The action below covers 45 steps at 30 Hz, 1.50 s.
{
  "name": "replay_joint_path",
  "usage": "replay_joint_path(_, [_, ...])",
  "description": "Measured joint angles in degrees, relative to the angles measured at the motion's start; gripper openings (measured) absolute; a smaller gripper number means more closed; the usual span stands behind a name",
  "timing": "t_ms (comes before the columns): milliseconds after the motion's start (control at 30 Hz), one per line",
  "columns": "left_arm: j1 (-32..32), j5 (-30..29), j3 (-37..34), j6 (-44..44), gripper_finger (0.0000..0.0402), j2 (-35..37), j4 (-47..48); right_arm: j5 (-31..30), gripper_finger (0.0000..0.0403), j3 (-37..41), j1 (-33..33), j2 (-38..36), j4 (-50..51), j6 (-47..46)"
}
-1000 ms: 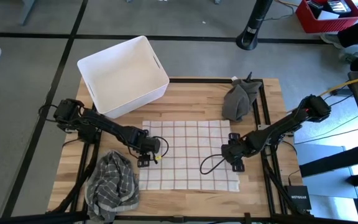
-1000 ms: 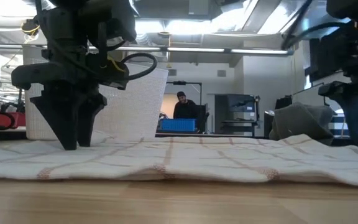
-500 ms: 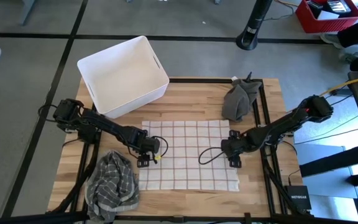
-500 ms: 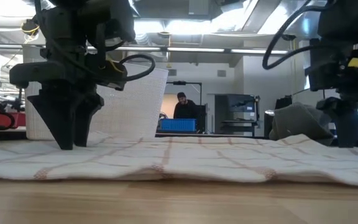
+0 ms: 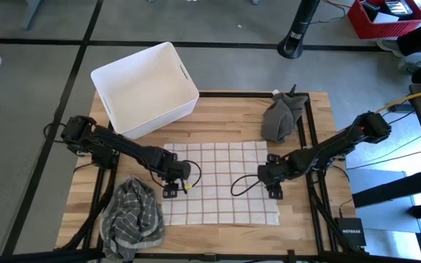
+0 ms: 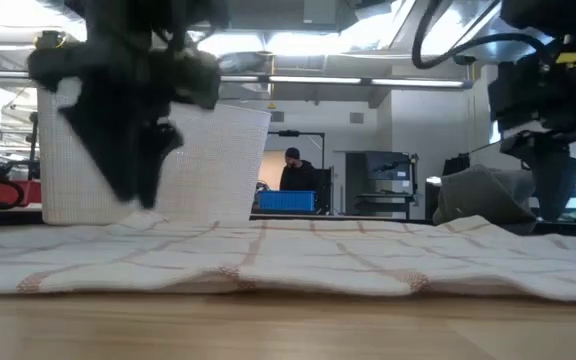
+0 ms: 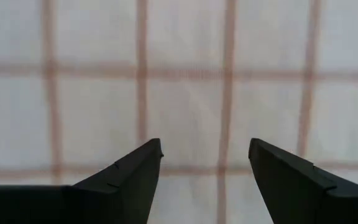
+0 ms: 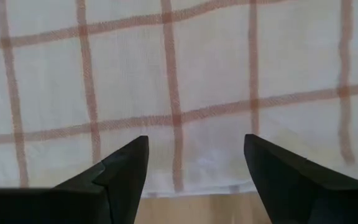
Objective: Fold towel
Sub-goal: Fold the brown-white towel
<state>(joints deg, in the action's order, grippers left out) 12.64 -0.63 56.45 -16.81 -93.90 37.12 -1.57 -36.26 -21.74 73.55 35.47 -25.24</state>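
Right wrist view alone: towel (image 8: 185,81) edge below wide right pincer (image 8: 194,158); left pincer (image 7: 205,163) wide.

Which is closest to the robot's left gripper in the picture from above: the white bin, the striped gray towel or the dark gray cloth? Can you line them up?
From the left gripper, over the checked towel:
1. Striped gray towel, bunched at the table's front left, just beside it.
2. White bin, at the back left corner.
3. Dark gray cloth, far across at the back right.
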Motion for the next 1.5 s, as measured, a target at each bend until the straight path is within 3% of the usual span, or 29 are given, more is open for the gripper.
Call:
replay_joint_path(200, [-0.04, -0.84, -1.52, 3.51, 0.0237, -0.36, 0.65, -1.95, 0.0266, 0.8, 0.0, -0.23, 0.37, -0.02])
replay_joint_path(467, [0.09, -0.19, -7.07, -0.2, 0.0237, -0.71, -2.41, -2.74, 0.0266, 5.02, 0.02, -0.23, -3.33, -0.07])
replay_joint_path(1067, [0.09, -0.38, -7.48, -0.29, 0.0237, -0.82, -1.52, -2.65, 0.0262, 9.89, 0.02, -0.53, -8.58, 1.52])
replay_joint_path(1233, [0.04, -0.42, -7.53, -0.31, 0.021, -0.82, -0.77, -3.13, 0.0218, 10.9, 0.04, -0.6, -8.58, 0.46])
replay_joint_path(1500, [0.07, -0.7, -10.11, -2.63, 0.0085, -0.58, -1.46, -1.98, 0.0082, 11.11, 0.04, -0.6, -8.24, -0.36])
